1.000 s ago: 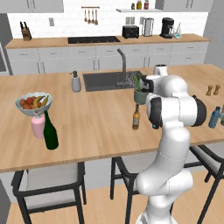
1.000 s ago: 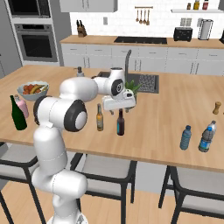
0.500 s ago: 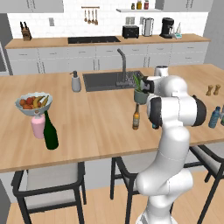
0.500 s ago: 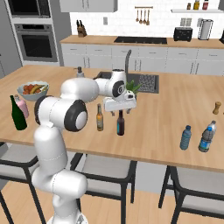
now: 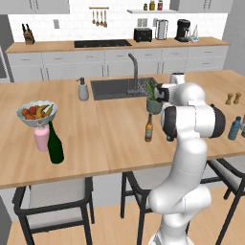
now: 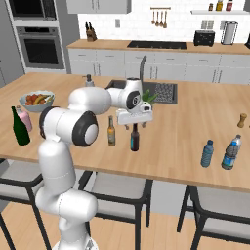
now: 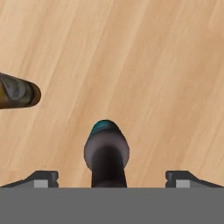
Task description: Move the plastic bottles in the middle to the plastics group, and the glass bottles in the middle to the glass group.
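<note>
Hovering Over the Dark Bottle

Spreading wide, the pincer (image 6: 134, 124) hangs open above the dark bottle (image 6: 135, 138), gripping nothing. An amber bottle (image 6: 111, 132) stands just beside it, mid-counter (image 6: 185, 127) near the front edge. Two blue bottles (image 6: 207, 154) sit toward the right end, the green bottle (image 6: 20, 128) at the left. White cabinets line the back wall.

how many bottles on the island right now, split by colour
green wine bottle: 1
amber bottle: 1
dark bottle under the open gripper: 1
blue plastic bottles: 2
pink bottle: 1
clear plastic bottle: 1
total: 7
</note>
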Tool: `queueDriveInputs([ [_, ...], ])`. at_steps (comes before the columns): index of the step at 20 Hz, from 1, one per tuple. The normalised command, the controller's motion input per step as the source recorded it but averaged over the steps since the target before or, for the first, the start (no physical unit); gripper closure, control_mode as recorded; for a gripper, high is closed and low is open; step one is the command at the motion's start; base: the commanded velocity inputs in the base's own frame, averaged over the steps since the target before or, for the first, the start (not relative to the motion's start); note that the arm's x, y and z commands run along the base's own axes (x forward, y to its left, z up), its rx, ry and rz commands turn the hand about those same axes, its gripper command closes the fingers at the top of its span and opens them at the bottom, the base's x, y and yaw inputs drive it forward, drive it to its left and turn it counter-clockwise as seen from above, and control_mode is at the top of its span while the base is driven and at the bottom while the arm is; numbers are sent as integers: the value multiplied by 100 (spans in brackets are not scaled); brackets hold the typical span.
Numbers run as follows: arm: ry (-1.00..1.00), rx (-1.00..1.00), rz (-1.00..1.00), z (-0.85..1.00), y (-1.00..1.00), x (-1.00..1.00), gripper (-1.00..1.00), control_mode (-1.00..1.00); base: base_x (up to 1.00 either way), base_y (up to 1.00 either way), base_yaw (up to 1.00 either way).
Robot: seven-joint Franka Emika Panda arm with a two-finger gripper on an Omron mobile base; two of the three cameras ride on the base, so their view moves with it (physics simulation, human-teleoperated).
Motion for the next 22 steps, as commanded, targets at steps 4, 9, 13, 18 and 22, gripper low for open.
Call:
queueDriveInputs([
  [4,0,3,0,-13,2,1,100,-100,0,0,0],
  [9,0,1,0,-11,1,1,100,-100,0,0,0],
  [13,0,1,5,-5,0,-2,100,-100,0,0,0],
  [18,0,2,7,18,0,-56,100,-100,0,0,0],
  [22,0,0,0,27,12,-80,100,-100,0,0,0],
])
